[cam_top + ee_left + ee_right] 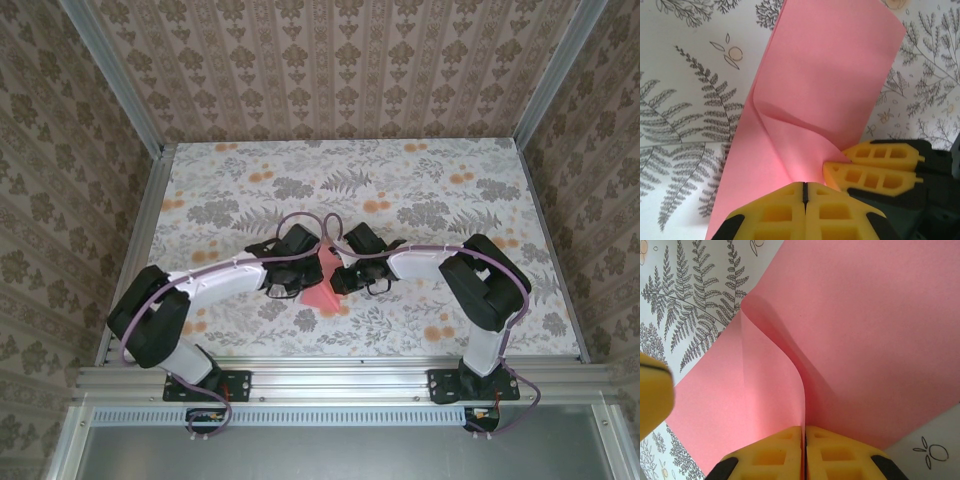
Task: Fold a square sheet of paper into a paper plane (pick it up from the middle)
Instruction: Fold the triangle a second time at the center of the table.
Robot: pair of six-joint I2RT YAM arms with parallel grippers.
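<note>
At the middle of the flower-printed table (pixel 430 190), between the two arms, the pink sheet of paper (pixel 320 293) lay partly folded, one layer bowed up off the rest. The right fingers (pixel 840 455) were nearly closed about a raised ridge of the sheet, which stood in the narrow gap between them. The left fingers (pixel 775 215) were pressed fully together over the paper's middle, just beside the right pair; whether they had a layer caught could not be told. Thin and light, the sheet looked limp, quick to crease or tear, and smooth enough to slip. It seemed best gripped gently at a folded edge, where doubled layers gave some stiffness, rather than at a loose corner.
</note>
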